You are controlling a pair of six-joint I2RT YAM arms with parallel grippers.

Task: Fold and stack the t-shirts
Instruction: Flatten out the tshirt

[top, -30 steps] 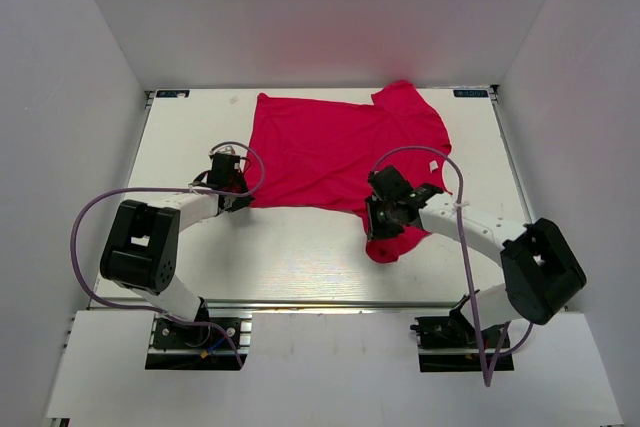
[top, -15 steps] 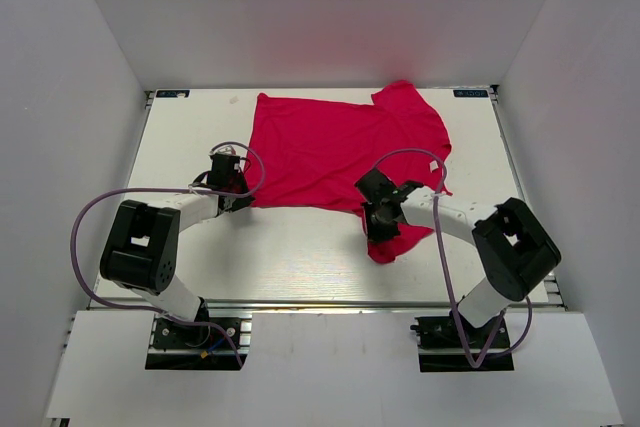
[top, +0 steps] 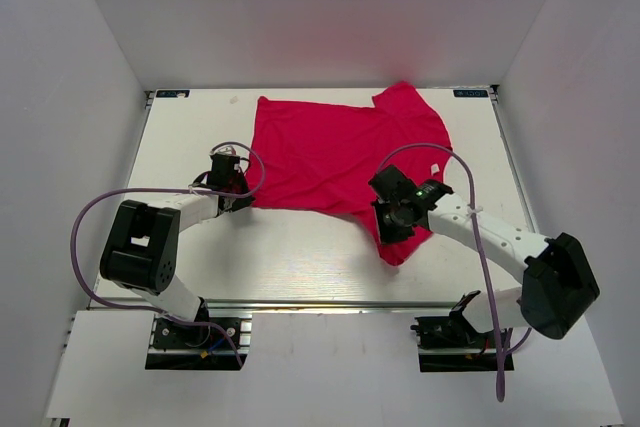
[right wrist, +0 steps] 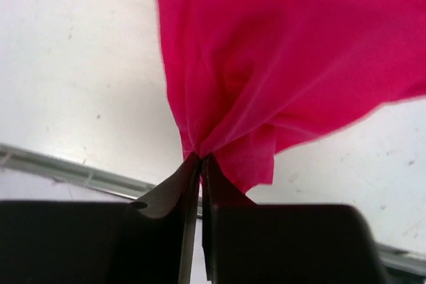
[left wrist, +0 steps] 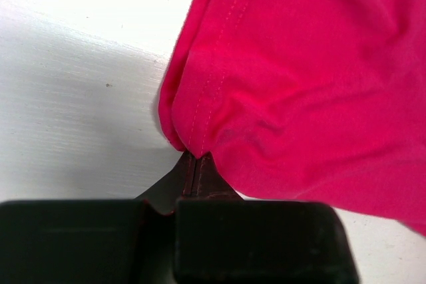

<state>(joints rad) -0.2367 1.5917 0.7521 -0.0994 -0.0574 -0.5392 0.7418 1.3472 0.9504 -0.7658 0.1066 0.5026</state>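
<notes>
Cloth is covering the far half of the white table [top: 290, 257]: the crimson-pink t-shirt [top: 330, 147] is lying spread from the centre toward twelve o'clock, its far edge running close to the back wall [top: 320, 17], one sleeve reaching toward one o'clock and a bunched part trailing toward five o'clock. A small white tag [top: 434, 168] is showing near the shirt's three o'clock edge. The left gripper [top: 239, 199] is sitting low at the shirt's eight o'clock corner, its jaws pressed together on a stitched fold of hem. The right gripper [top: 388, 221] is pinching the trailing part at five o'clock, jaws likewise closed on gathered cloth that is fanning out from the pinch. A band of white tabletop is showing between the shirt and the near rail [top: 330, 304] at six o'clock, and narrower strips are running along nine and three o'clock. Pale side walls [top: 60, 97] are closing in on both sides, and purple cables [top: 100, 197] are looping off each arm.
</notes>
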